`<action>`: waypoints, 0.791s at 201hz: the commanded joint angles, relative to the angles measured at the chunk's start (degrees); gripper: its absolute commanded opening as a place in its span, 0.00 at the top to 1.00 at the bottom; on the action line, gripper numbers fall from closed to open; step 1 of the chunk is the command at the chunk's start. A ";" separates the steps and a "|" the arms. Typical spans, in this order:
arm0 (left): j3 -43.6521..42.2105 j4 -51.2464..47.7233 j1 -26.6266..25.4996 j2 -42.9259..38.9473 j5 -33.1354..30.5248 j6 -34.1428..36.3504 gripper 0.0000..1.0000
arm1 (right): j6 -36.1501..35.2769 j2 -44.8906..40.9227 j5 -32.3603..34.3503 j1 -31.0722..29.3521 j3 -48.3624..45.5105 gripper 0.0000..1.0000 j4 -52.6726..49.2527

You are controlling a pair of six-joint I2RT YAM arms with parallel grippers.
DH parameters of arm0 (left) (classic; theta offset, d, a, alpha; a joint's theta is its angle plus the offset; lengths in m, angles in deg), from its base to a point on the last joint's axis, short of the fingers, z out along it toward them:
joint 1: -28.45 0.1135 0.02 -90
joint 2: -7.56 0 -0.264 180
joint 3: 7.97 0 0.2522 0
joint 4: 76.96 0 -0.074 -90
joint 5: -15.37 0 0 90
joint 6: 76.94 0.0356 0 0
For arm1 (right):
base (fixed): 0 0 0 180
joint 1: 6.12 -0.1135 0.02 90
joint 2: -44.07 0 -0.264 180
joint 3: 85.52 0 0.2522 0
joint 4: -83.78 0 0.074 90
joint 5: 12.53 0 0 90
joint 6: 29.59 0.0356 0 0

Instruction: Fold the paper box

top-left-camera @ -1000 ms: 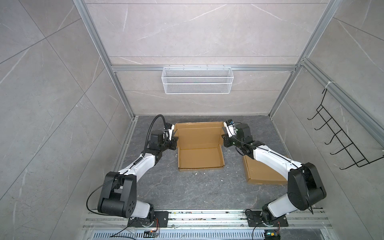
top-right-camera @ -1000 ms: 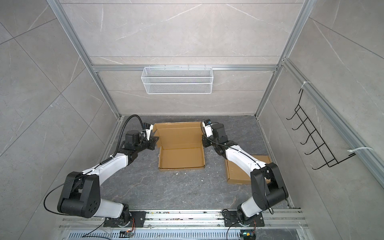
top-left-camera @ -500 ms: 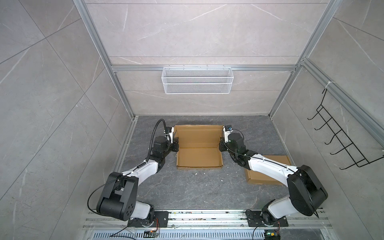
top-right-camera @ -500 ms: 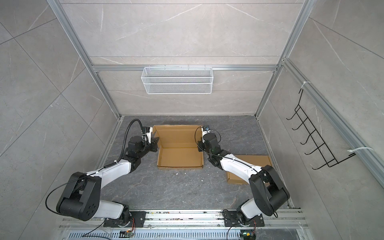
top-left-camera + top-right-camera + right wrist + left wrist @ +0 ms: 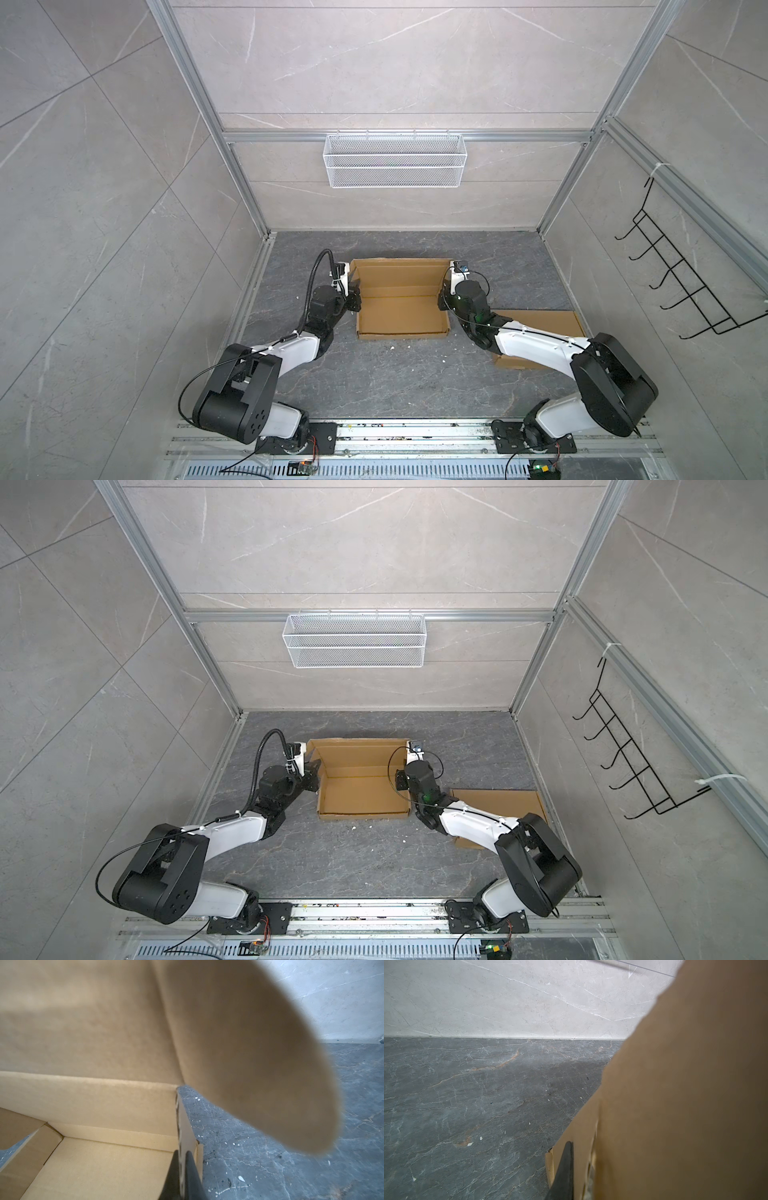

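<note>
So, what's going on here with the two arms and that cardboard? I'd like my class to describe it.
Two robot arms are folding a paper box on the grey table. The left tool is shut on the box's left side wall, and the right tool is shut on its right side wall. The tray's walls are up; the lid stands open at the back, not yet closed. A closed cardboard box lies partly under the right arm.

2 white-shelled arms (image 5: 291,348) with black joints and cables (image 5: 311,278).
</note>
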 commanded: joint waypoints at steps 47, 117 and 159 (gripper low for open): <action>0.54 -3.54 -8.49 -1.87 -2.81 -4.59 1.00 | 5.12 0.55 1.08 -5.19 -4.85 1.00 -2.60; -3.31 4.74 -14.02 2.34 -9.81 -6.22 1.00 | 10.24 0.79 4.83 -8.09 -6.73 1.00 -2.60; -4.78 8.39 -16.37 4.68 -11.71 -6.54 1.00 | 14.50 1.43 6.41 -8.69 -9.97 1.00 -0.93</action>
